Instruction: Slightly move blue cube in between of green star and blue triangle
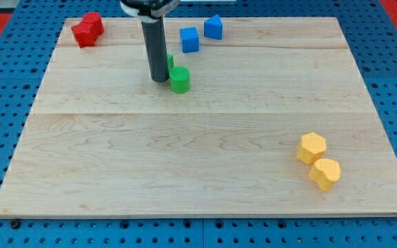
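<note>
**Blue cube sits near its slot, but the nudge is not yet made**

The small blue cube (189, 39) rests on the pale wooden bench (205, 172) near the view's top, just left of and slightly below the blue triangle-like block (214, 26); the two stand close, with a thin gap between them. Below and left of the cube lies a green piece partly hidden behind the rod, which I take to be the green star (170, 63), though its shape cannot be made out. Touching or just beside it, lower right, stands a round green cylinder (180, 80).

The dark rod comes down from the view's top, and my tip (160, 80) rests on the bench just left of the green cylinder, below-left of the blue cube and apart from it. There are no fingers on this rig, so no wide or narrow state applies; nothing is held.

By my judgement the cube already lies roughly along the line from star to triangle, yet crowded toward the triangle. What remains is a small push toward the view's lower left.

The cube has no real long axis; its faces look nearly square to the bench edges, turned a touch.

Elsewhere: a red block cluster (87, 29) at upper left, and a yellow hexagonal block and a yellow heart-shaped block at lower right.
</note>
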Tool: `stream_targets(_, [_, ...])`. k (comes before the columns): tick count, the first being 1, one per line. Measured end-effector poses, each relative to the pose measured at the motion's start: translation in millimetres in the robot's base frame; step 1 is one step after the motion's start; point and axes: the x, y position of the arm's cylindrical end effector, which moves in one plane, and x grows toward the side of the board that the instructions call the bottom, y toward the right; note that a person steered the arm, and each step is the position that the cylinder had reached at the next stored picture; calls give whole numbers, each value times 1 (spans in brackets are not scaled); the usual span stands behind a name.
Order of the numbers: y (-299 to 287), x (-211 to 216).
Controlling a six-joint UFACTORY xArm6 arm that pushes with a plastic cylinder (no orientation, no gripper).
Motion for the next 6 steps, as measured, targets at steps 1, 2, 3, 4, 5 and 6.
stream_targets(1, [0, -41])
stream_targets(2, [-6, -72])
stream_targets(3, [-1, -43])
stream_targets(4, [45, -39])
stream_targets(5, [62, -49])
stream_targets(6, [55, -75])
